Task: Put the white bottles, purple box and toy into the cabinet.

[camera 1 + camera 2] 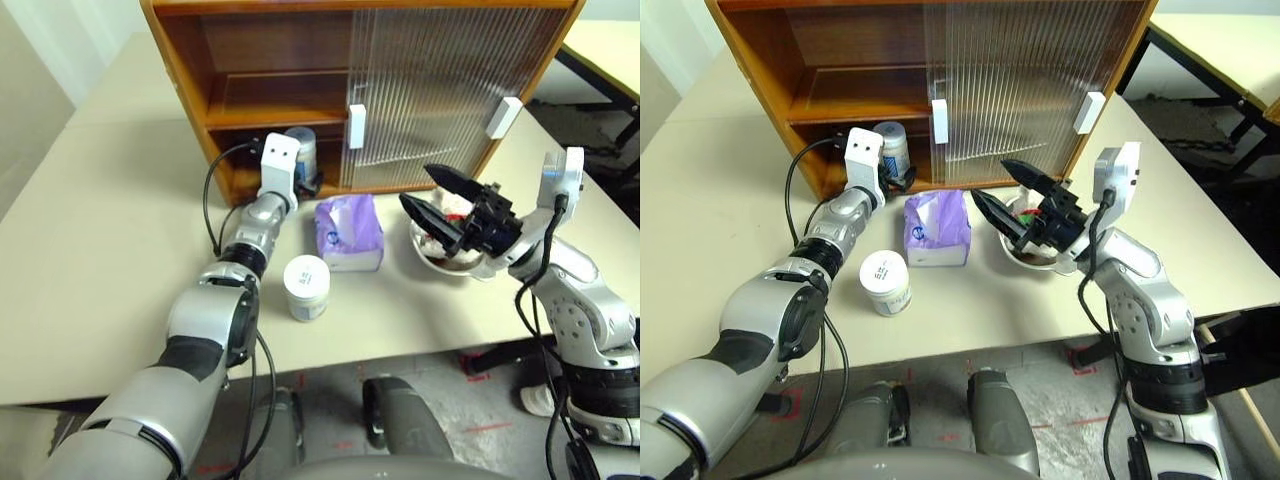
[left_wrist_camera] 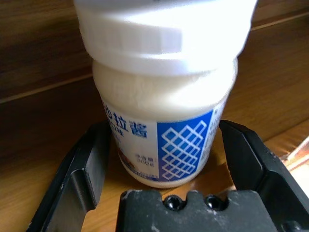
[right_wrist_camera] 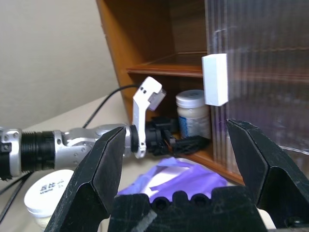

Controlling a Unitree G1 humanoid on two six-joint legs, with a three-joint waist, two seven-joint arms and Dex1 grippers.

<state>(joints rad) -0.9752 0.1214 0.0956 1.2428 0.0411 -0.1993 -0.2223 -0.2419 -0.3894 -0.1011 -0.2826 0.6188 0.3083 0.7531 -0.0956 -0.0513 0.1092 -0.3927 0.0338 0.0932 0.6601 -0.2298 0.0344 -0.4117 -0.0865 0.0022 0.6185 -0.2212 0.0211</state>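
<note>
One white bottle (image 2: 164,87) stands on the lower shelf of the cabinet (image 1: 190,60), in its open left half. My left gripper (image 2: 163,126) is open around it, one black finger close on each side. The other white bottle (image 1: 307,287) stands on the table beside my left forearm. The purple box (image 1: 348,232) lies in front of the cabinet. My right gripper (image 1: 418,186) hangs open and empty above a bowl (image 1: 440,264). In the bowl lies the toy (image 1: 455,207), white with some red, partly hidden by the fingers.
A ribbed sliding door (image 1: 430,90) with white block handles (image 1: 356,126) covers the cabinet's right half. The upper shelf (image 1: 270,110) on the left is bare. The cream table (image 1: 90,250) stretches out to the left, and its front edge runs in front of the nearer bottle.
</note>
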